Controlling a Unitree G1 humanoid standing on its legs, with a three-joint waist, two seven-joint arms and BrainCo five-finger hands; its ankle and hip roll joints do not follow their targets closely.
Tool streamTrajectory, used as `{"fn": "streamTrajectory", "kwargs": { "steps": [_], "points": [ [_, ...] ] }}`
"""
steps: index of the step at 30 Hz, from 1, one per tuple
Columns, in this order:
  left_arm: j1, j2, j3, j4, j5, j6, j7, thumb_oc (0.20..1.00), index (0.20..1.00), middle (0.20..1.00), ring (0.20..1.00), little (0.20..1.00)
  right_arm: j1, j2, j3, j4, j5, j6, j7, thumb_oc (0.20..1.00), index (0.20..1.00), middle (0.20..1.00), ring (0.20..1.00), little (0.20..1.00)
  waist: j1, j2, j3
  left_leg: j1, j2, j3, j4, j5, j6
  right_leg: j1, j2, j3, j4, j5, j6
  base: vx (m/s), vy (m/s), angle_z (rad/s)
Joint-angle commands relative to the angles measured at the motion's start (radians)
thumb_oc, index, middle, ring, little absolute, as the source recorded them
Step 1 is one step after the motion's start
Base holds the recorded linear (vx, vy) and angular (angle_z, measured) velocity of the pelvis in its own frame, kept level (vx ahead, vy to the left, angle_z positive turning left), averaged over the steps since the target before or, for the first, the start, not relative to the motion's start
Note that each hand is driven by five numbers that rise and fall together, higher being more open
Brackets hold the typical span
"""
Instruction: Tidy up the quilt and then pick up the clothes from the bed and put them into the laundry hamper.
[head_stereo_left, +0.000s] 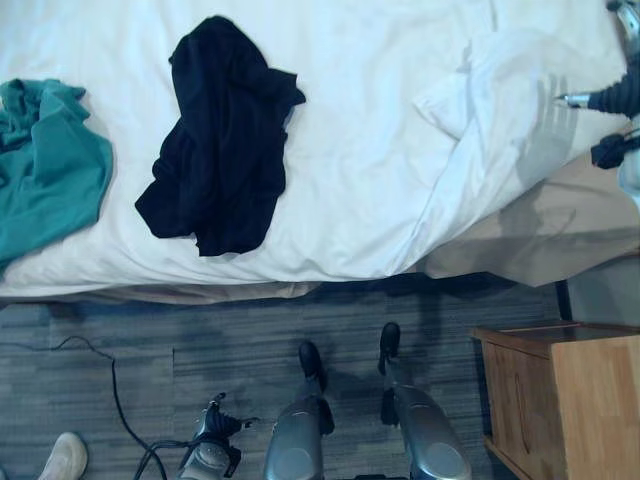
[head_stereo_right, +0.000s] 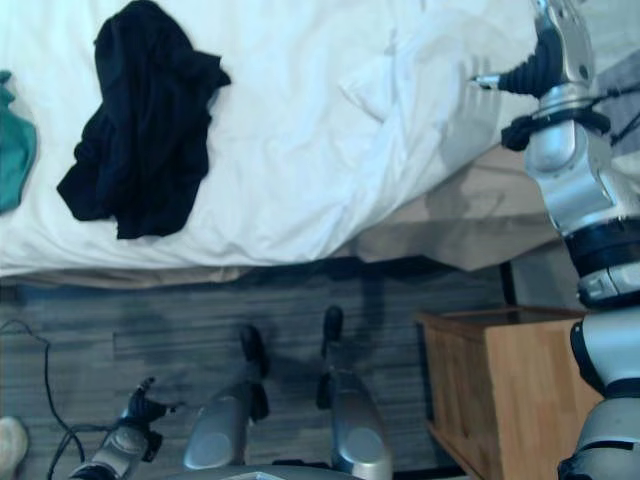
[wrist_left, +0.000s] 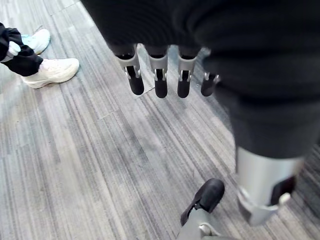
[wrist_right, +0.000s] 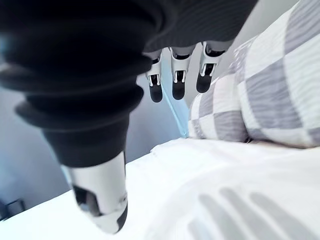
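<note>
Clearly the white quilt (head_stereo_left: 400, 150) is lying across the bed with a rumpled fold bunched toward the upper right of the left eye view, its turned-back corner (head_stereo_left: 450, 100) exposing the tan sheet (head_stereo_left: 560, 220) at the lower right edge of the bed. The right hand (head_stereo_right: 545, 65) is hovering over that bunched part near the upper right of the right eye view; in the right wrist view its fingers (wrist_right: 175, 82) are hanging fairly straight and apart, holding nothing, above white cloth, with a grey-and-white checked pillow (wrist_right: 270, 85) just beyond. To do this step well, I judge the hand should be coming down on the raised fold itself, closing on a good thickness of cloth near the turned-back edge, then drawing it toward the uncovered tan area so the quilt lies flat, rather than pinching a thin layer that would slip. The black garment (head_stereo_left: 220, 140) is lying crumpled at the upper middle-left of the bed and the teal garment (head_stereo_left: 50, 165) at the far left, both well apart from the fold, so pulling should be gentle enough not to drag them. The left hand (wrist_left: 160, 75) is hanging low over the grey plank floor (wrist_left: 75, 150), fingers relaxed and empty. A wooden nightstand (head_stereo_left: 570, 400) is standing at the lower right, and a person's pale shoes (wrist_left: 52, 70) are showing on the floor.
</note>
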Motion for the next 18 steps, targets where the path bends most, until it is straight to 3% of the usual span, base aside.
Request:
{"fn": "streamTrajectory", "kwargs": {
  "steps": [1, 2, 4, 6, 9, 14, 15, 16, 18],
  "points": [
    [-0.023, 0.062, -0.051, 0.029, -0.015, -0.022, 0.014, 1.000, 1.000, 1.000, 1.000, 1.000, -0.119, -0.022, 0.108, 0.133, -0.014, -0.005, 0.006, 0.649, 0.649, 0.649, 0.649, 0.649, 0.003, -0.018, -0.011, -0.031, 0.084, -0.042, 0.026, 0.008, -0.091, -0.010, -0.069, -0.023, 0.083, -0.205, 0.118, -0.02, -0.044, 0.11],
    [-0.026, 0.067, -0.063, 0.026, -0.013, -0.025, 0.012, 1.000, 1.000, 1.000, 1.000, 1.000, -0.137, -0.006, 0.146, 0.191, -0.006, -0.003, 0.033, 0.200, 0.200, 0.200, 0.200, 0.200, 0.008, -0.013, -0.004, -0.041, 0.086, -0.043, 0.022, 0.016, -0.094, -0.021, -0.067, -0.026, 0.085, -0.205, 0.117, -0.02, -0.048, 0.25],
    [-0.023, 0.063, -0.079, 0.020, -0.009, -0.026, -0.001, 1.000, 1.000, 1.000, 1.000, 1.000, -0.143, 0.031, 0.199, 0.349, 0.006, 0.019, 0.098, 0.200, 0.200, 0.200, 0.200, 0.200, 0.013, -0.003, 0.003, -0.054, 0.089, -0.052, 0.024, 0.024, -0.100, -0.028, -0.063, -0.035, 0.092, -0.208, 0.110, -0.02, -0.080, 0.24],
    [-0.023, 0.058, -0.083, 0.020, -0.011, -0.026, -0.003, 1.000, 1.000, 1.000, 1.000, 1.000, -0.125, 0.048, 0.183, 0.380, 0.020, 0.022, 0.105, 0.200, 0.200, 0.200, 0.200, 0.200, 0.012, -0.001, 0.005, -0.051, 0.089, -0.055, 0.026, 0.024, -0.100, -0.024, -0.063, -0.036, 0.092, -0.210, 0.108, 0.00, -0.037, 0.10],
    [-0.019, 0.037, -0.080, 0.019, -0.014, -0.024, 0.000, 1.000, 1.000, 1.000, 1.000, 1.000, -0.029, 0.066, 0.095, 0.400, 0.053, 0.026, 0.089, 0.200, 0.200, 0.200, 0.200, 0.200, 0.007, 0.003, 0.000, -0.036, 0.087, -0.063, 0.029, 0.021, -0.098, -0.003, -0.059, -0.035, 0.087, -0.215, 0.103, 0.00, -0.003, 0.10],
    [0.003, 0.001, -0.054, 0.032, 0.013, -0.005, 0.007, 1.000, 1.000, 1.000, 1.000, 1.000, 0.303, 0.032, -0.205, 0.212, 0.071, 0.008, 0.004, 0.200, 0.200, 0.200, 0.200, 0.200, -0.027, -0.003, -0.032, 0.030, 0.083, -0.056, 0.020, -0.003, -0.094, 0.058, -0.051, -0.032, 0.063, -0.218, 0.106, 0.01, 0.007, 0.03],
    [0.006, -0.004, -0.048, 0.038, 0.021, 0.001, 0.007, 1.000, 1.000, 1.000, 1.000, 1.000, 0.380, 0.037, -0.279, 0.169, 0.076, 0.004, -0.014, 0.686, 0.686, 0.686, 0.686, 0.686, -0.034, -0.005, -0.043, 0.044, 0.083, -0.053, 0.018, -0.010, -0.092, 0.070, -0.051, -0.031, 0.057, -0.218, 0.108, 0.08, 0.009, 0.06],
    [0.010, -0.012, -0.037, 0.046, 0.028, 0.007, 0.005, 1.000, 1.000, 1.000, 1.000, 1.000, 0.470, 0.053, -0.372, 0.131, 0.090, -0.003, -0.039, 1.000, 1.000, 1.000, 1.000, 1.000, -0.043, -0.008, -0.057, 0.064, 0.084, -0.049, 0.014, -0.019, -0.090, 0.088, -0.053, -0.030, 0.049, -0.217, 0.111, 0.07, 0.016, 0.06],
    [0.015, -0.027, -0.016, 0.057, 0.029, 0.019, -0.002, 1.000, 1.000, 1.000, 1.000, 1.000, 0.646, 0.117, -0.561, 0.108, 0.160, -0.020, -0.089, 1.000, 1.000, 1.000, 1.000, 1.000, -0.064, -0.010, -0.093, 0.110, 0.079, -0.042, 0.007, -0.043, -0.082, 0.128, -0.056, -0.030, 0.034, -0.217, 0.116, 0.10, 0.030, 0.01]
  ]
}}
